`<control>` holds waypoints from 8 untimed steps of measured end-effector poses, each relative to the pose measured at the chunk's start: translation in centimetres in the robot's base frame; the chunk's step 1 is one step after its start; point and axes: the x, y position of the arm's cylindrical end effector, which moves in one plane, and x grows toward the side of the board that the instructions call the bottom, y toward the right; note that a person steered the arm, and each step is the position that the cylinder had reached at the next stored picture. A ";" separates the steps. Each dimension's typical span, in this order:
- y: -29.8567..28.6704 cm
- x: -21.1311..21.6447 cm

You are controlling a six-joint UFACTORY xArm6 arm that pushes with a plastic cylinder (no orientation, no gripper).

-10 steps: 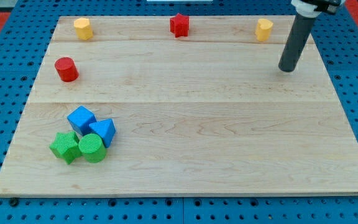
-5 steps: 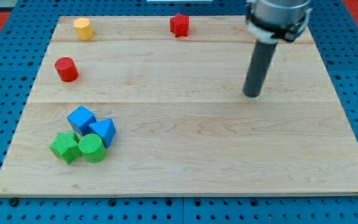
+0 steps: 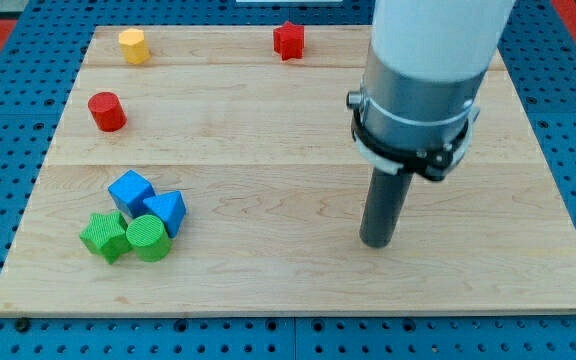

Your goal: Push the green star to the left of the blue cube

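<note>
The green star (image 3: pixel 104 236) lies near the board's bottom left corner, just below the blue cube (image 3: pixel 130 191) and touching it. A green cylinder (image 3: pixel 148 238) sits right of the star, and a blue triangular block (image 3: pixel 167 211) sits right of the cube. My tip (image 3: pixel 376 242) rests on the board far to the right of this cluster, at about the same height in the view as the star. The arm's body hides the top right part of the board.
A red cylinder (image 3: pixel 106 111) stands at the left, above the cluster. A yellow block (image 3: pixel 133 45) sits at the top left and a red star (image 3: pixel 289 40) at the top middle. The wooden board (image 3: pixel 268 140) lies on a blue pegboard.
My tip has moved from the top right of the board down and to the left, toward the view's bottom. The arm now covers the yellow block at the top right. No block has moved.
</note>
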 end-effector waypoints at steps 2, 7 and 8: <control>-7.3 5.7; -29.5 -1.8; -29.1 -7.7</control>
